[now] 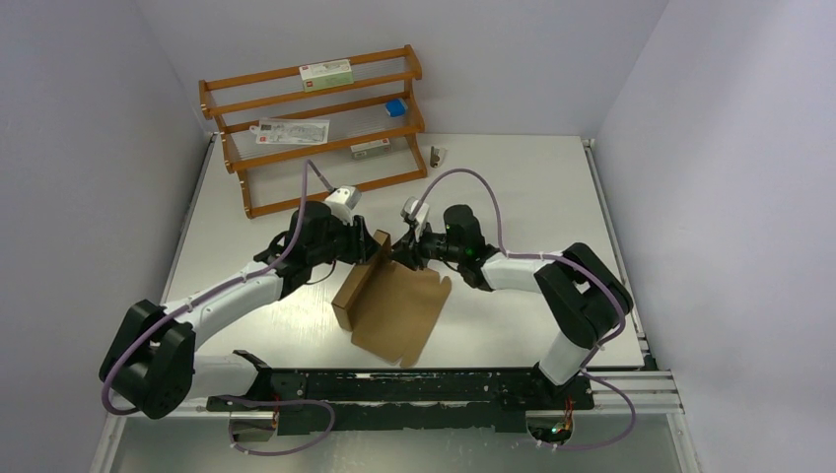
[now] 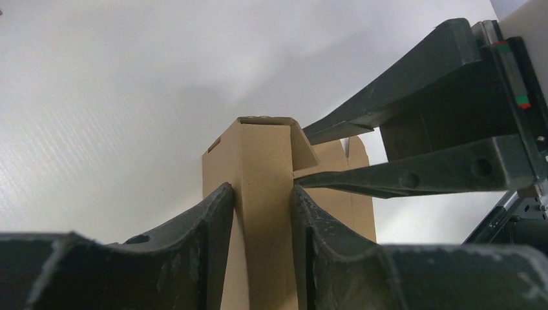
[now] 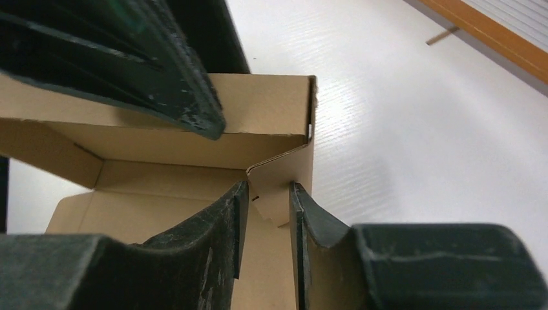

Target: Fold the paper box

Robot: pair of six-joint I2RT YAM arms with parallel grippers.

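The paper box (image 1: 392,307) is plain brown cardboard lying mid-table, its base flat and its left side wall folded upright. My left gripper (image 1: 375,248) is shut on the far end of that upright double wall, one finger on each face (image 2: 262,191). My right gripper (image 1: 400,250) meets it from the right. In the right wrist view its jaws (image 3: 268,188) are opening at the box's (image 3: 194,177) corner flap beside the end of the wall. A left finger (image 3: 161,71) presses on the wall just above. The right fingers (image 2: 388,174) show in the left wrist view beside the box (image 2: 262,161).
A wooden rack (image 1: 246,187) stands at the back left, holding a white red-labelled carton (image 1: 325,72), a small blue box (image 1: 395,106) and flat packets. A small dark object (image 1: 437,156) lies on the table right of the rack. Walls close in on both sides.
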